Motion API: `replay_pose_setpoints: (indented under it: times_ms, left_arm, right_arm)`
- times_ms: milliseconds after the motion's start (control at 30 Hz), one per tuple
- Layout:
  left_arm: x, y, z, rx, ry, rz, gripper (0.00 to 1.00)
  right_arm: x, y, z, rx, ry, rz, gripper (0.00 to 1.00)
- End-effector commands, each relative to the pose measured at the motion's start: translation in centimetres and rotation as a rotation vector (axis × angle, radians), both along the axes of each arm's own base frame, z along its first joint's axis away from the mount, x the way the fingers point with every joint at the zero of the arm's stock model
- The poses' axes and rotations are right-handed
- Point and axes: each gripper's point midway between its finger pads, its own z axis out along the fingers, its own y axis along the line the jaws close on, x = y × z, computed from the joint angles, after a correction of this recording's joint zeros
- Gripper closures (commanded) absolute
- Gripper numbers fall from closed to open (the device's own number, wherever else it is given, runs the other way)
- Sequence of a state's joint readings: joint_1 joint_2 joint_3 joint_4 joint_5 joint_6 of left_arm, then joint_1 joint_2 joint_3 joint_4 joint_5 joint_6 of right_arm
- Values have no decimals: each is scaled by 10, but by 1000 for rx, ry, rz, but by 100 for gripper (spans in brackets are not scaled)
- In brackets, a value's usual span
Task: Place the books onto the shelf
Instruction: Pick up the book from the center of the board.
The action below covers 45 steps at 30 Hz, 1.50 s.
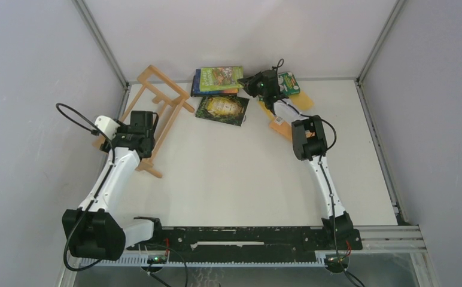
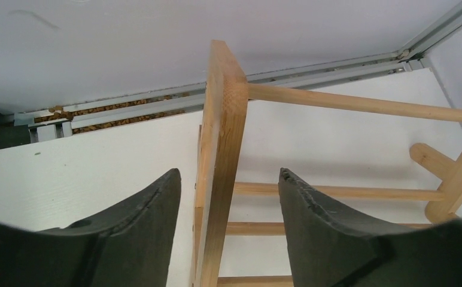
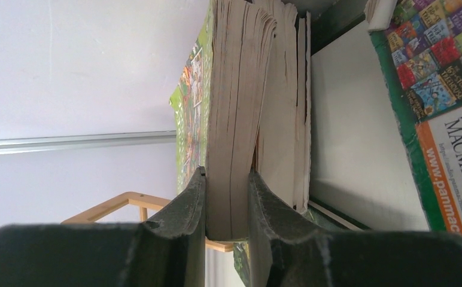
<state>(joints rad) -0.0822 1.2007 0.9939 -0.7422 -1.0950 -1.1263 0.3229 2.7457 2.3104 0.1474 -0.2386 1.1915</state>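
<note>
we note right claw pinching green book by its pages to lift, left claw spread astride shelf.

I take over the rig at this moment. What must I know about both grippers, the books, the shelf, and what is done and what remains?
Left gripper: open, its fingers on either side of the shelf frame end, not touching it.
Right gripper: shut on the page edge of the lime-green book, top of the far stack.
Shelf: far left, seemingly tipped, no book on it.
Other books: blue book under the lime-green one, black book in front of the stack, green book and yellow-orange book by the right arm.
Done: nothing shelved.
Left: all the books.
</note>
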Motion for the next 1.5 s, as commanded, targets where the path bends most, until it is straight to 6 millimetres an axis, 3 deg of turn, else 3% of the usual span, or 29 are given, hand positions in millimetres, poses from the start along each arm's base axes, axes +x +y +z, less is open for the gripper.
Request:
replay_pose_setpoints:
  times_ms: [0, 167, 767, 1033, 1467]
  left_arm:
    - [-5, 3, 11, 3, -63, 9, 32]
    - [-3, 0, 22, -11, -96, -24, 25]
    - [-6, -23, 58, -39, -177, -164, 19]
    - [14, -56, 74, -61, -183, -306, 17]
    - [59, -114, 68, -204, -231, -557, 11]
  right_arm:
    - [-11, 12, 70, -1, -136, 56, 100]
    - [-16, 9, 75, -4, -134, 44, 100]
    - [-59, -2, 99, 71, -119, 40, 100]
    - [-82, -8, 132, 137, -142, 58, 100]
    - [-126, -15, 176, 240, -160, 119, 100]
